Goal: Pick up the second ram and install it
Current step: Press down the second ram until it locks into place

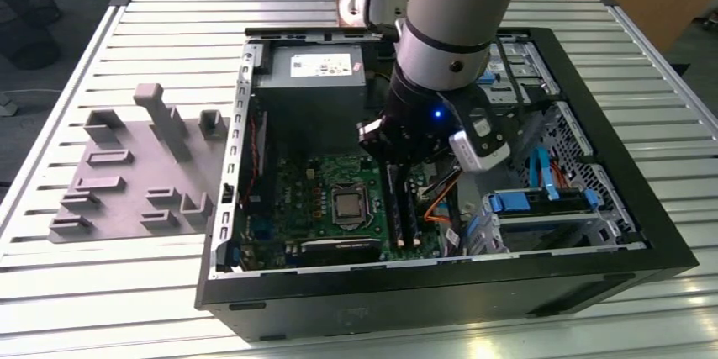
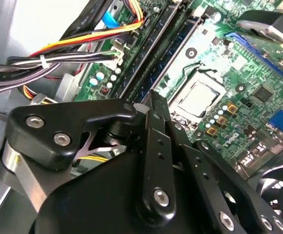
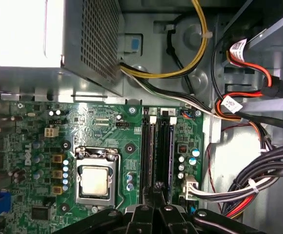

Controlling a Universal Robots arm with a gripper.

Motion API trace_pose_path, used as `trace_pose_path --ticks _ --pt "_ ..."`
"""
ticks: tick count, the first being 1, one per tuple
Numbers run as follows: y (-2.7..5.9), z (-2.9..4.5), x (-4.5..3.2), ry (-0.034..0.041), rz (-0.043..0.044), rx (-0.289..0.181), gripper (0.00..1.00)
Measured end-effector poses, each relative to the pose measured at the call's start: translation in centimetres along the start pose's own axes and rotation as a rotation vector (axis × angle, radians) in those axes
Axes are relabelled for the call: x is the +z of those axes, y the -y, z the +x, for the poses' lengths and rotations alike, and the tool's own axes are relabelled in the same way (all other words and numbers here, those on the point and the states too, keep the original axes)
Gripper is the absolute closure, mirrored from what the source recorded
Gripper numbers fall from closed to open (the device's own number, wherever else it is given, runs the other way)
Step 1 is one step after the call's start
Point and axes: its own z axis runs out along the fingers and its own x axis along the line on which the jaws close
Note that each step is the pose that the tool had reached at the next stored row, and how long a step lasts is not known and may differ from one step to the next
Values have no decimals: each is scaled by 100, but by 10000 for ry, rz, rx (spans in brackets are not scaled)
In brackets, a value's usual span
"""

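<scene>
Closest in, the gripper (image 3: pixel 155 207) shows as matt black linkage bars with bright screw heads, its two narrow fingers pressed together into a single blade, with nothing nipped between them. In the second wrist view the gripper (image 2: pixel 153 105) points straight down at the long memory slots, probably so that any push goes square into a slot rather than across it. Just beyond the fingertips a flat dark stick stands on edge in one slot; I take it for the second ram (image 3: pixel 166 156), lying parallel to its neighbouring slots (whether its end clips have latched is too fine to judge). Past it spreads the green motherboard (image 3: pixel 97 122), glossy and studded with small round capacitors, with the square metal processor socket (image 3: pixel 95 178) beside the slots. Farther off, bundled cables (image 3: pixel 258 180) in black, red, yellow and orange are tied back clear of the board, and the perforated grey power supply (image 3: pixel 90 39) sits beyond. In the exterior view the gripper (image 1: pixel 388 153) hangs at the frame's centre over the second ram (image 1: pixel 408 208), inside the open black computer case (image 1: pixel 449 292). At the exterior view's left a grey plastic fixture (image 1: pixel 134 166) of upright blocks rests on the ribbed metal table (image 1: pixel 113 292).
</scene>
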Motion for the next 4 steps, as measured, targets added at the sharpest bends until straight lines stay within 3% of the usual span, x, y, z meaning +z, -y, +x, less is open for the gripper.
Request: trace_pose_path --ticks 4 --pt "0 1 -15 0 1 0 89"
